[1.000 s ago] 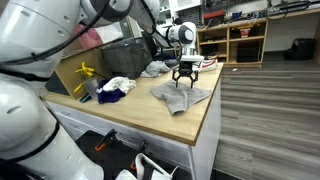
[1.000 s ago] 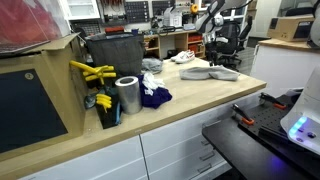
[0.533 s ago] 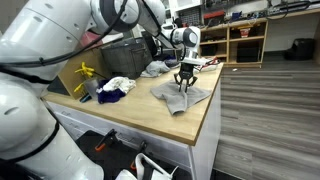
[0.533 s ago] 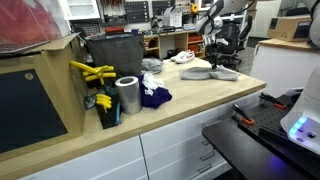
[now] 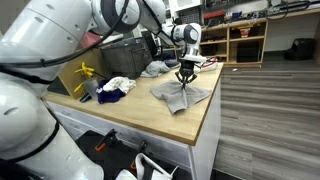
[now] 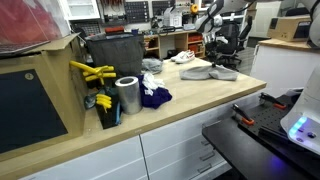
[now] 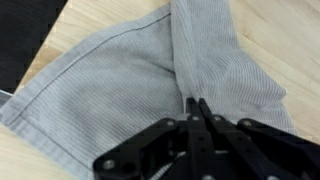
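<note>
Since the wrist view looks straight down the tool (image 7: 197, 104), I can see its two black fingers pressed together on a raised fold of the grey cloth (image 7: 110, 80), with the pleat pinched between the tips. The fabric is a finely ribbed knit with a stitched hem along its edge. It lies rumpled rather than flat, one thick ridge running up from the pinch toward the top of the frame. Beneath it is the pale wooden surface (image 7: 275, 40), smooth with a faint grain.

In an exterior view the tool (image 5: 185, 78) points down at a tilt onto the grey cloth (image 5: 180, 98), which spreads in soft folds near the end of the surface (image 5: 130, 118). Further along lies a crumpled white and blue bundle (image 5: 115, 87), and a smaller grey rag (image 5: 153, 69) lies by a dark bin (image 5: 125, 52). In an exterior view a shiny metal can (image 6: 127, 95) stands upright just beside the blue fabric, well apart from the grey cloth (image 6: 210, 72).
</note>
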Tool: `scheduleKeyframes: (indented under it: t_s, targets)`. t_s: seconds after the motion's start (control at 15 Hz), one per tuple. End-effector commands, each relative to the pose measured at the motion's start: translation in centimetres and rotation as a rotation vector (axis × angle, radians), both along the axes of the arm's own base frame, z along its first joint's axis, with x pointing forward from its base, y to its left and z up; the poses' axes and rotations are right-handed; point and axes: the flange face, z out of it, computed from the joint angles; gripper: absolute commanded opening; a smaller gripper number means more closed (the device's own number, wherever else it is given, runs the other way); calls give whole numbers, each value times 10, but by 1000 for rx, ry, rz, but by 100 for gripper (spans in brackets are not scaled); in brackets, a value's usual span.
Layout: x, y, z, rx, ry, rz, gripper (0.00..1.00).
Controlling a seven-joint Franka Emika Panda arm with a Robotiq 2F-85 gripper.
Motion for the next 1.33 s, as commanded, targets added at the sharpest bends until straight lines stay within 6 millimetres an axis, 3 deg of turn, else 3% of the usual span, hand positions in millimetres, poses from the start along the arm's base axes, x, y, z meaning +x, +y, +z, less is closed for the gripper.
scheduleKeyframes:
  t_s: [0.0,0.33,0.73,1.13,1.27]
  targets:
    - [-2,16,29,14,-21,78,1]
    - [-16,54,41,22,-19,193,1]
    - [-47,104,50,-49,-35,307,1]
    - [-100,147,57,-51,-43,429,1]
    - [-123,154,59,-41,-38,449,1]
